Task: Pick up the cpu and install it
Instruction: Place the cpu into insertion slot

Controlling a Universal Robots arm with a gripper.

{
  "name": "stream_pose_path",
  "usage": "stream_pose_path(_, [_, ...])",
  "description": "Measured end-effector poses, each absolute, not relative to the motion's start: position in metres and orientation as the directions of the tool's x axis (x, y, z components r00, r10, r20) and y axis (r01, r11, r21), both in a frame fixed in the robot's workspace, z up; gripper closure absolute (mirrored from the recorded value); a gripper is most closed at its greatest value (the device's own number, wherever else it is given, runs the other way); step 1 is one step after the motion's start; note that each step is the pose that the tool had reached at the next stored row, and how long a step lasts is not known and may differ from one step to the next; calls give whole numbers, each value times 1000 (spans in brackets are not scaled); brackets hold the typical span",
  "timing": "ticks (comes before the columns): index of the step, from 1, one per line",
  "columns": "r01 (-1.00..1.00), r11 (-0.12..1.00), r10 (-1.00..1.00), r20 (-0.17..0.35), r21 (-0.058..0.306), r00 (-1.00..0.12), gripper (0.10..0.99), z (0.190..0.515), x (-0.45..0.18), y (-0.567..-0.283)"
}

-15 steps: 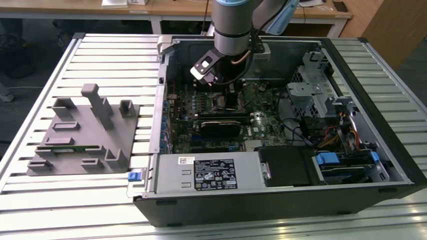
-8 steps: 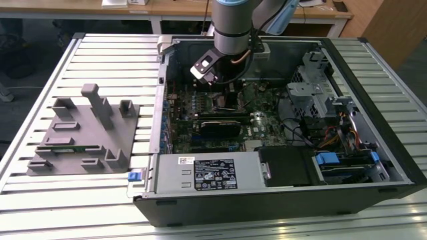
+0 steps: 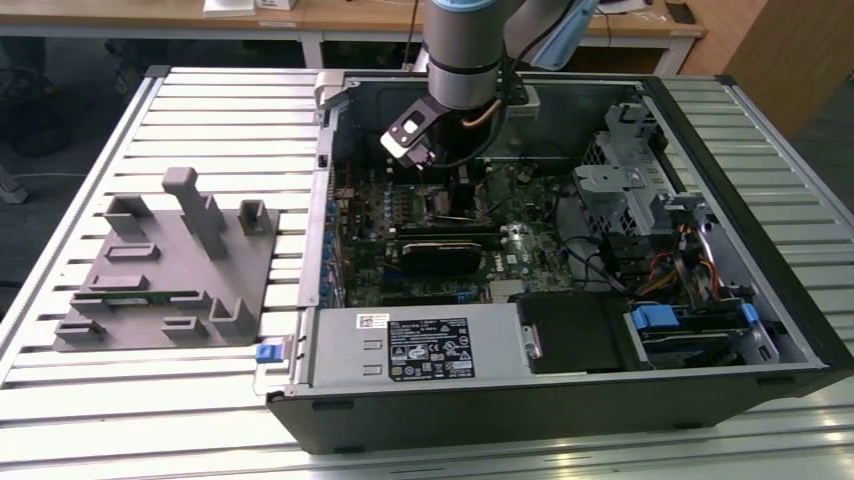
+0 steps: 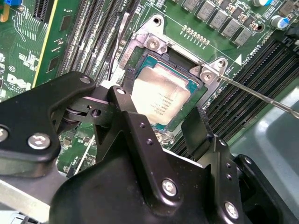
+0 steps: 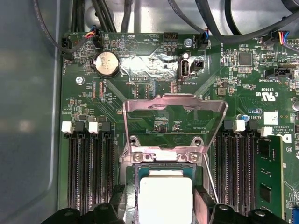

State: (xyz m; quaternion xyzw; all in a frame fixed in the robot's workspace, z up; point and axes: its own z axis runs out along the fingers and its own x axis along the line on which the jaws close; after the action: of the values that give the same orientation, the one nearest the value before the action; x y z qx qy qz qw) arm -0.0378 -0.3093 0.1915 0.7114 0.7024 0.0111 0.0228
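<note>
The cpu point(image 4: 161, 95) is a flat square chip with a silver top and a green rim. In both wrist views it sits level at the open socket point(image 5: 163, 156) of the green motherboard point(image 3: 534, 245). My gripper point(image 4: 159, 112) has one black finger near each of two opposite sides of the cpu point(image 5: 166, 198) and is open around it. I cannot tell whether the chip rests fully in the socket or just above it. The socket's metal cover plate point(image 5: 175, 121) stands flipped up behind it. In the exterior view my gripper point(image 3: 427, 165) reaches down into the open computer case point(image 3: 747, 330).
Black memory slots point(image 5: 91, 172) flank the socket on both sides. A thin metal lever point(image 4: 261, 95) sticks out beside it. A grey holder tray point(image 3: 167, 270) lies on the slatted table at the exterior view's left. Drive bays and cables point(image 3: 654, 230) fill the case's right side.
</note>
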Motion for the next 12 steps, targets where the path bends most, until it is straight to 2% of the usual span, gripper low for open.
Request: stream_pose_path(12, [999, -12, 1000, -18, 48, 13, 408, 201, -38, -309])
